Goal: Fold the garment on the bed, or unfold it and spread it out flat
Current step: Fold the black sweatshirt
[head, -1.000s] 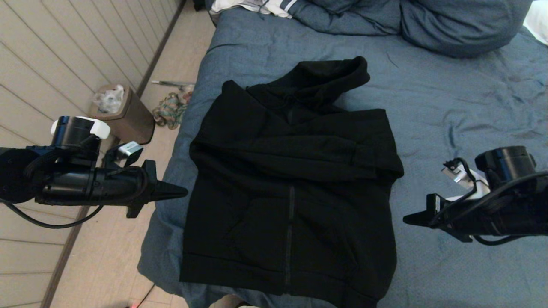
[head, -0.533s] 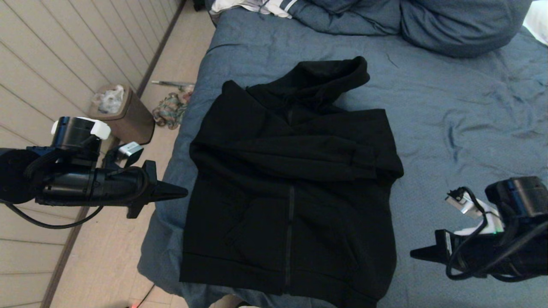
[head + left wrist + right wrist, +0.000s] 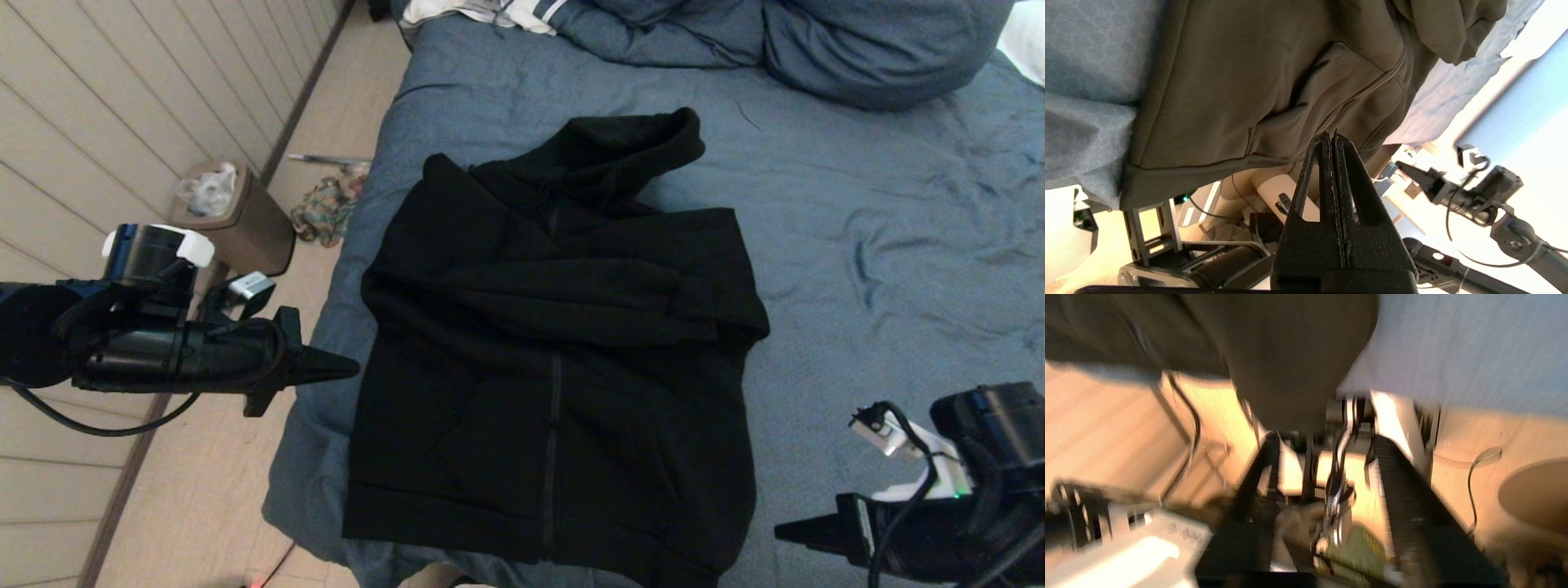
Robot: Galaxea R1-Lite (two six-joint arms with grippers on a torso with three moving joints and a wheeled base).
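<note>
Right gripper (image 3: 780, 532) parted, left gripper (image 3: 353, 369) closed; garment (image 3: 555, 367) on wrinkled blue bed (image 3: 857, 204).

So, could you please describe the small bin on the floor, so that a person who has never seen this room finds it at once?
Start at the blue bed and go to the floor strip between its left side and the panelled wall. There stands a brown bin with a clear bag inside. Unlike the colourful cloth heap beside it, it is upright and boxy.

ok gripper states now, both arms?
Left gripper: shut, empty, beside the garment.
Right gripper: open, empty, near the garment's hem corner.
</note>
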